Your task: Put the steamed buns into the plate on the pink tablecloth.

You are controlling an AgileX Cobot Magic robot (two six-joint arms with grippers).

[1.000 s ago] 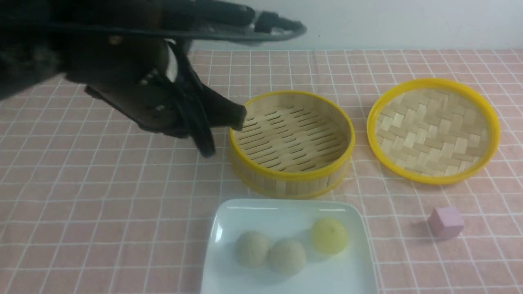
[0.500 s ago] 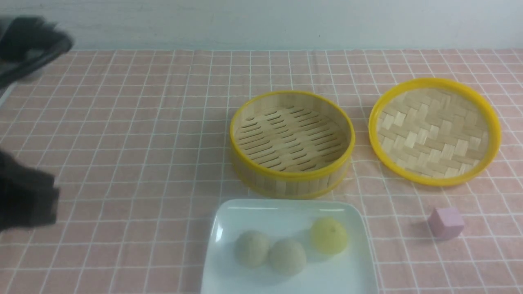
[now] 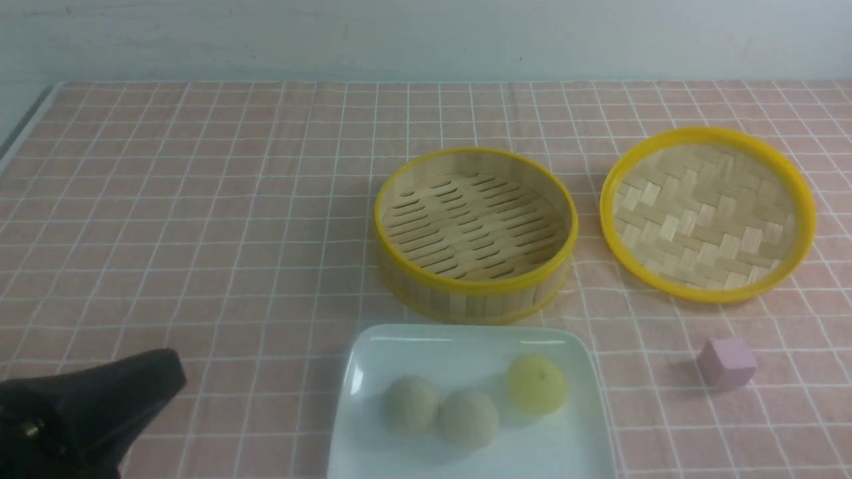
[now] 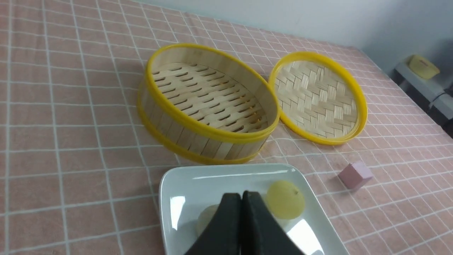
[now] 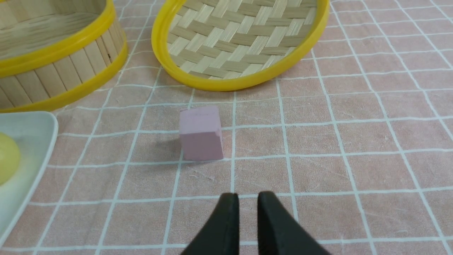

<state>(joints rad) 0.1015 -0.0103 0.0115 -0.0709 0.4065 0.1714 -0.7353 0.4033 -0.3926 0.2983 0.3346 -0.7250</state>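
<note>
Three steamed buns lie in the white square plate [image 3: 353, 372] at the front centre of the pink tablecloth [image 3: 200, 233]: two beige ones [image 3: 411, 404] [image 3: 468, 418] touching each other and a yellow one [image 3: 536, 384]. My left gripper [image 3: 172, 371] is high at the front left, well apart from the plate, shut and empty. In the left wrist view its joined fingertips [image 4: 241, 195] hide most of the beige buns; the yellow bun [image 4: 285, 199] and the plate rim [image 4: 164, 184] show. My right gripper [image 5: 247, 198] is nearly closed and empty, above bare cloth near the plate's corner [image 5: 42, 120].
An empty round bamboo steamer basket [image 3: 475, 233] stands behind the plate. Its yellow-rimmed woven lid [image 3: 707, 214] lies to the right. A small pink cube [image 3: 726, 361] sits right of the plate, just ahead of my right gripper [image 5: 201, 134].
My left arm has pulled away from beside the steamer basket, swung out to the left, and is now high over the table at the front left. The buns and plate have not moved.
</note>
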